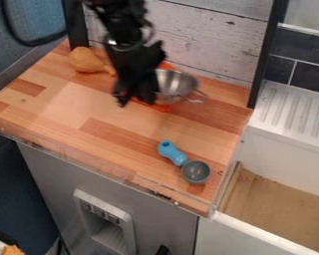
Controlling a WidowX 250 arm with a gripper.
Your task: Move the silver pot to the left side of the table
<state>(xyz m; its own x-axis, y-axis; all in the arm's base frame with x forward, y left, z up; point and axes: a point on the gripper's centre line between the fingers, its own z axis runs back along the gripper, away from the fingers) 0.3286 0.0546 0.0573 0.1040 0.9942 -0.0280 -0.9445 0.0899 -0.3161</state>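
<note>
The black gripper (137, 94) hangs over the back middle of the wooden table, just left of the silver pot. The silver pot (177, 83) is a small metal bowl with its opening facing up and a thin wire handle toward the right. Its left side is partly hidden behind the gripper. Something orange (163, 107) shows under and behind the pot. From this angle I cannot tell whether the gripper touches the pot.
A tan drumstick-shaped toy (86, 60) lies at the table's back left. Near the front right is a blue-handled scoop with a grey cup (196, 172). A whitewashed plank wall (209, 40) bounds the back, and a clear low rim (76, 154) runs along the front.
</note>
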